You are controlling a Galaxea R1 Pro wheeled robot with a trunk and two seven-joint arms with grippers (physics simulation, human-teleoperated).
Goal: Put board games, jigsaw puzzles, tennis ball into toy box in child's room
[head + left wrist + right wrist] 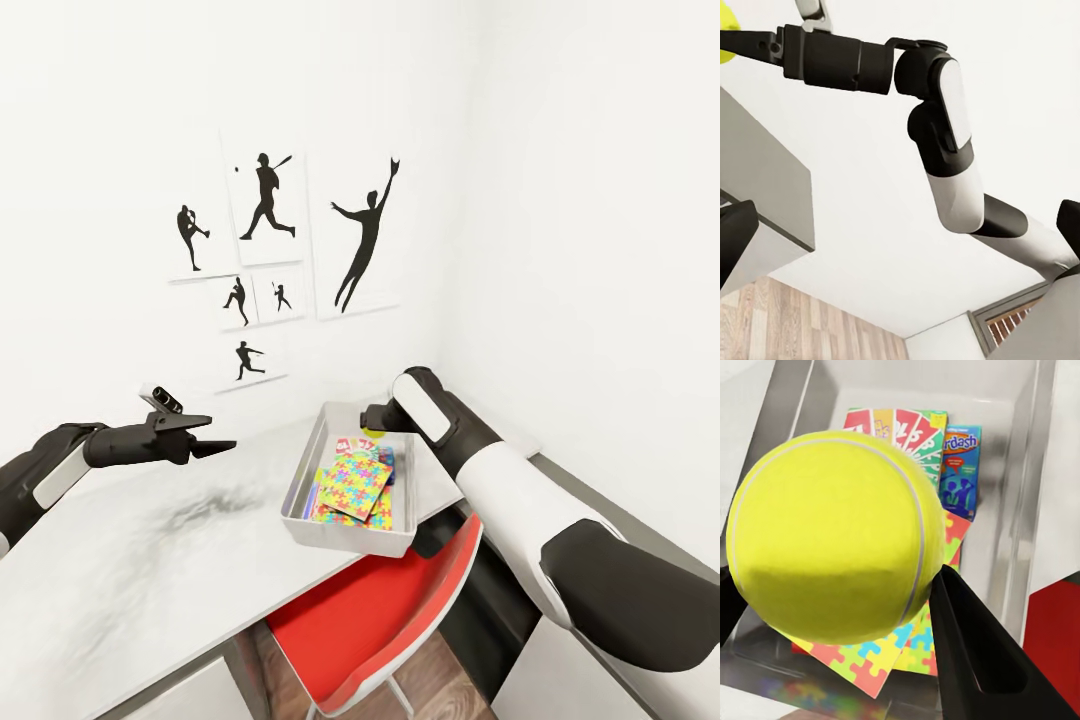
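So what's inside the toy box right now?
In the toy box: a jigsaw puzzle on top, a fanned-stripe card box and a blue game box. The tennis ball, gripped above, hides the rest.

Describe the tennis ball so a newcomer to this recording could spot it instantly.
Start at the grey-white table and find the toy box near its far end. Over the box, the right gripper holds the tennis ball: the one round, plain yellow-green thing among flat printed boxes and puzzle squares.
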